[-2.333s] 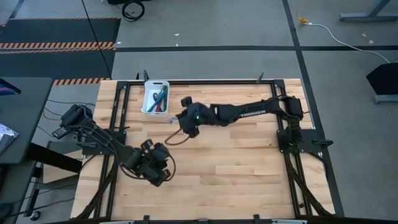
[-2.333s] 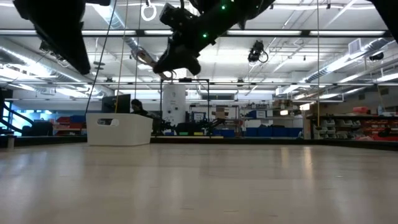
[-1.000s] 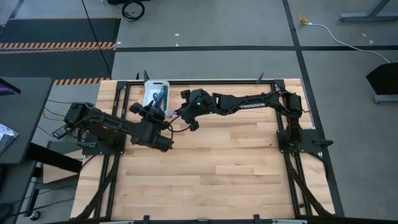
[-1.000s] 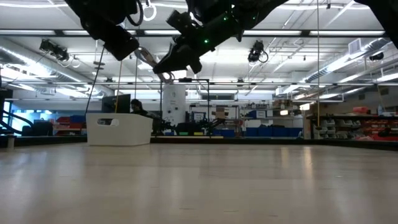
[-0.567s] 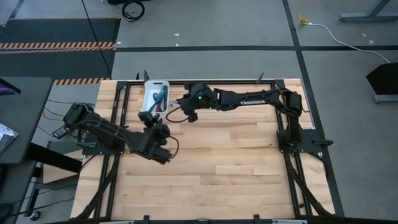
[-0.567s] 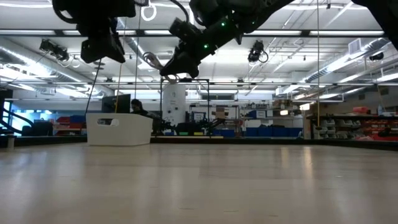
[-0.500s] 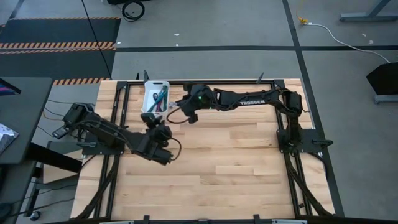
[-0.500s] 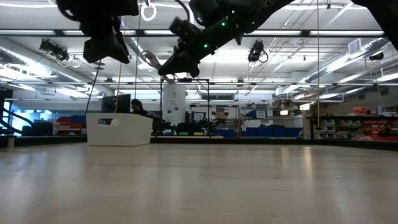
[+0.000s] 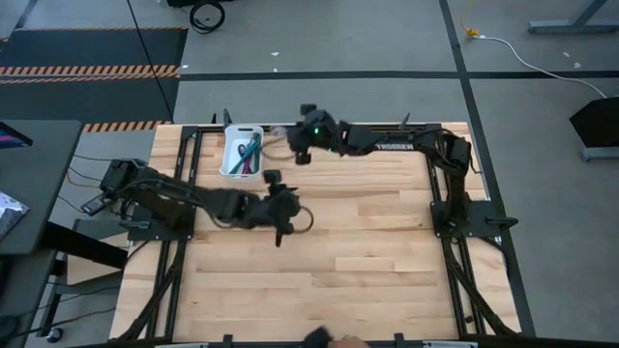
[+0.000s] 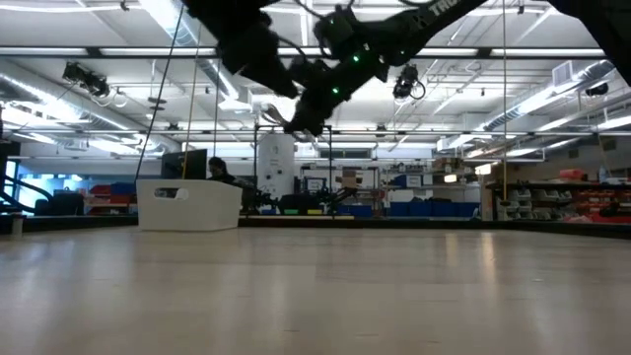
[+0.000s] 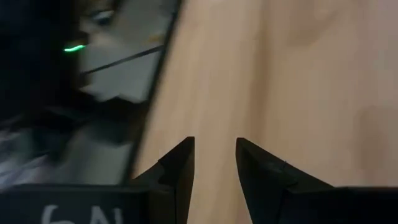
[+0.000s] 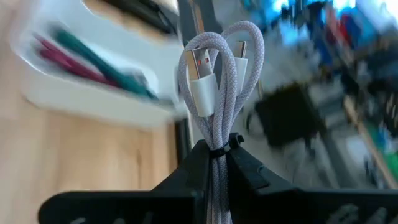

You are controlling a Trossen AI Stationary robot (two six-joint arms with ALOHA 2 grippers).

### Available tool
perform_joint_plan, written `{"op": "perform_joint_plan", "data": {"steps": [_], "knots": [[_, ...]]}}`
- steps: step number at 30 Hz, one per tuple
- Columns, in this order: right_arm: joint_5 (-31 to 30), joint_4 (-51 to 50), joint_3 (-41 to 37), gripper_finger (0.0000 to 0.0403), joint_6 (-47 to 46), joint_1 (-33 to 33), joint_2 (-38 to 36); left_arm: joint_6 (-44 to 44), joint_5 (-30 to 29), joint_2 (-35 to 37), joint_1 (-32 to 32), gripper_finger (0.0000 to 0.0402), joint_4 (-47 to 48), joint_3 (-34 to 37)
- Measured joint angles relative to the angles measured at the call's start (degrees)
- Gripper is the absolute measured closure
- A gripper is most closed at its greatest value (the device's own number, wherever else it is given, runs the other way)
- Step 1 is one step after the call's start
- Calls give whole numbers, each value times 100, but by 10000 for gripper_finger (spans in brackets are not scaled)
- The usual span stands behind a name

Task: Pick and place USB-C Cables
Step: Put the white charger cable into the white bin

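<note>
I have the right gripper (image 12: 214,163) clamped on the lilac-grey cable (image 12: 214,87), held aloft just beside the white bin (image 9: 242,152). My left gripper (image 11: 214,163) hangs part-open, empty, over the table (image 9: 368,261).

A pale lilac-grey braided cable bundle (image 12: 217,93) with white plugs; teal and magenta cables in the white plastic bin (image 12: 93,99) beside it.

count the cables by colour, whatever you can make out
lilac-grey cable: 1, held in the right gripper
teal cable: 1, in the bin
magenta cable: 1, in the bin
dark green cable: 1, in the bin
total: 4 that can be told apart; the bin may hold more, too small to tell
</note>
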State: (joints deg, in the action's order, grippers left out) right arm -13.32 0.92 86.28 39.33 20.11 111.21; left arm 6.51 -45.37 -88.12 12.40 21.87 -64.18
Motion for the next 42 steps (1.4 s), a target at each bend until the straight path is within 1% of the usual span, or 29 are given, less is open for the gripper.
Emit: {"op": "perform_joint_plan", "data": {"steps": [3, 4, 6, 8, 9, 10, 12, 14, 17, 19, 22, 24, 25, 27, 30, 32, 38, 42], "knots": [[-23, -395, -2, 368, -386, 451, -85, 282, 1198, 0, -421, 276, -526, 0], [77, -540, -4, 368, -538, 620, -141, 343, 1420, 0, -530, 276, -665, 0], [499, -810, -4, 368, -804, 921, -247, 606, 1526, 0, -708, 276, -899, 0], [1230, -951, -4, 368, -1086, 1193, -347, 957, 1536, 59, -889, 276, -1045, 2], [1689, -954, -4, 368, -1211, 1301, -396, 1103, 1575, 91, -1000, 276, -1239, 4], [2155, -953, -4, 368, -1295, 1388, -441, 1232, 1732, 160, -1128, 276, -1434, 0], [2962, -886, -4, 368, -1388, 1505, -527, 1407, 2310, 350, -1475, 276, -1639, 1], [3547, -839, -4, 368, -1382, 1570, -594, 1476, 3184, 553, -1916, 276, -1869, -4], [4009, -785, -2, 368, -1254, 1583, -646, 1347, 4345, 791, -2665, 276, -2107, -2], [4176, -744, -2, 368, -1188, 1594, -656, 1219, 4841, 922, -3188, 276, -2170, 0], [4381, -702, -2, 368, -1142, 1637, -676, 1051, 5541, 1063, -3798, 276, -2442, -3], [4503, -676, -2, 368, -1101, 1683, -685, 1018, 6025, 1159, -4077, 276, -2570, 1], [4591, -650, -2, 368, -1092, 1710, -686, 1037, 6161, 1198, -4167, 276, -2628, -5], [4706, -568, -2, 368, -1113, 1742, -686, 1054, 6256, 1236, -4321, 276, -2572, -4], [4767, -405, -2, 368, -1133, 1753, -686, 1014, 6524, 1187, -4511, 276, -2457, -2], [4789, -257, -2, 368, -1182, 1732, -686, 926, 6558, 1109, -4552, 276, -2424, -2], [4804, -184, -2, 368, -1213, 1682, -686, 1289, 5905, 1058, -4663, 272, -2118, 0], [4802, -215, -2, 368, -1215, 1683, -686, 1325, 5746, 1060, -4756, 249, -2068, 0]]}}
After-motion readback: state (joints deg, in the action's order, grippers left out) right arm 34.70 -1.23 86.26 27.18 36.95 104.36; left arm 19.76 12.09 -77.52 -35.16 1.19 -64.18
